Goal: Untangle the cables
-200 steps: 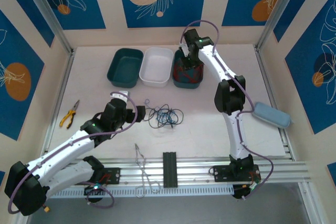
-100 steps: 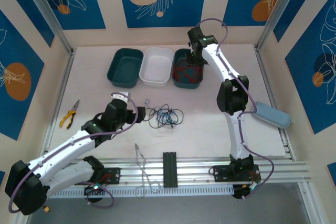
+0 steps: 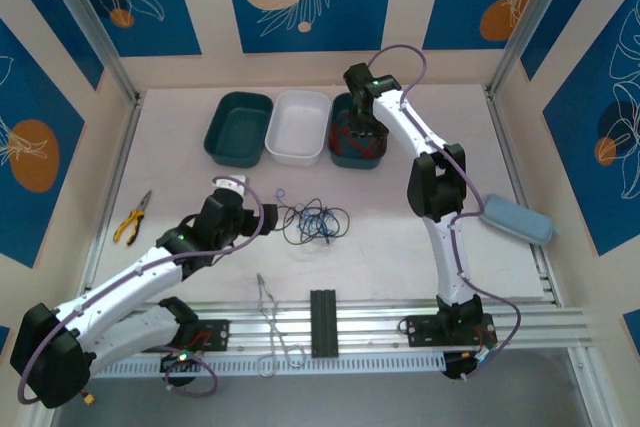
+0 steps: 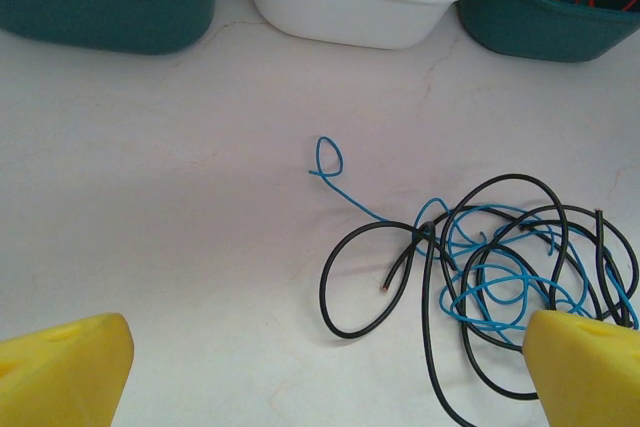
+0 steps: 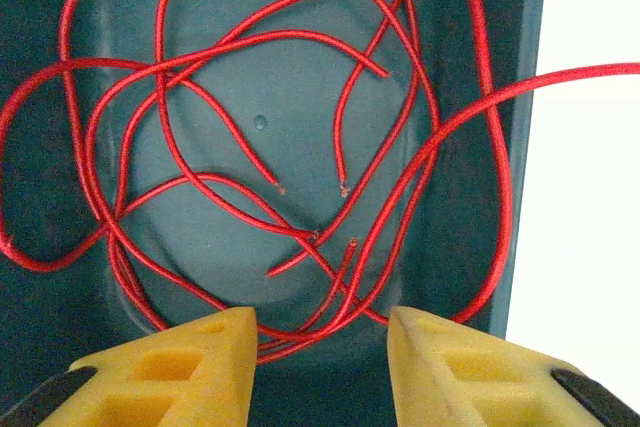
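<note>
Right arm (image 3: 400, 122) reaches far over the right teal tray (image 5: 270, 87), right jaws apart above the red cables (image 5: 433, 142) coiled inside. Left arm (image 3: 130, 282) lies low across the bench (image 3: 380, 232), left jaws wide apart, left of the tangled black and blue cables (image 4: 480, 267) at centre.

A cable tangle (image 3: 315, 224) lies on the tabletop (image 3: 380, 247) before a row of trays (image 3: 298, 97), more cables (image 3: 345, 135) in the rightmost tray (image 3: 352, 162), pliers (image 3: 131, 217) far left.
</note>
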Motion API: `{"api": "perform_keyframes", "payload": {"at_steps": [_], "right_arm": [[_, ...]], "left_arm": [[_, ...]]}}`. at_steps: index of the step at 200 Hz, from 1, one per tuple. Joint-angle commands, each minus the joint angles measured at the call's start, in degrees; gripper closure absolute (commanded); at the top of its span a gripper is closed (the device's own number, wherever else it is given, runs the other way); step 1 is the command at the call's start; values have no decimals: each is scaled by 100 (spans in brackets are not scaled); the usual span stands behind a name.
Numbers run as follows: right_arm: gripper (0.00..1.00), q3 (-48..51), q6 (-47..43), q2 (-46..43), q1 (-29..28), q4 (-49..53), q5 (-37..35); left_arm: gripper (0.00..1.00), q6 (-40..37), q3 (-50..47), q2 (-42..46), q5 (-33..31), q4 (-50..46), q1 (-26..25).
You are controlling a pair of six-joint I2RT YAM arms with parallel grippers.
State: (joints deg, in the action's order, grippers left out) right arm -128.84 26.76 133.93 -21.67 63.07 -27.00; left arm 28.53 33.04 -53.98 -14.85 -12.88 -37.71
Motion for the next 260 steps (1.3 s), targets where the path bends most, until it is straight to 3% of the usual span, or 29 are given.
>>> {"api": "perform_keyframes", "payload": {"at_steps": [1,124,144,174,196,227,260], "right_arm": [[60,0,289,168,-21,210,-322],[60,-282,136,747,-13,48,-375],[66,-503,-61,908,-20,53,-374],[88,-699,-429,986,-78,-42,-378],[98,-748,-763,982,-160,-158,-396],[100,-792,-1154,977,-231,-264,-246],[100,-839,-1471,1015,-212,-307,468]], "left_arm": [[0,-32,-8,-7,86,76,50],[0,12,-93,30,123,77,53],[0,18,-96,36,118,67,50],[0,18,-95,41,110,67,48],[0,19,-86,12,105,90,53],[0,25,-78,-3,122,93,49],[0,21,-78,-7,108,96,53]]}}
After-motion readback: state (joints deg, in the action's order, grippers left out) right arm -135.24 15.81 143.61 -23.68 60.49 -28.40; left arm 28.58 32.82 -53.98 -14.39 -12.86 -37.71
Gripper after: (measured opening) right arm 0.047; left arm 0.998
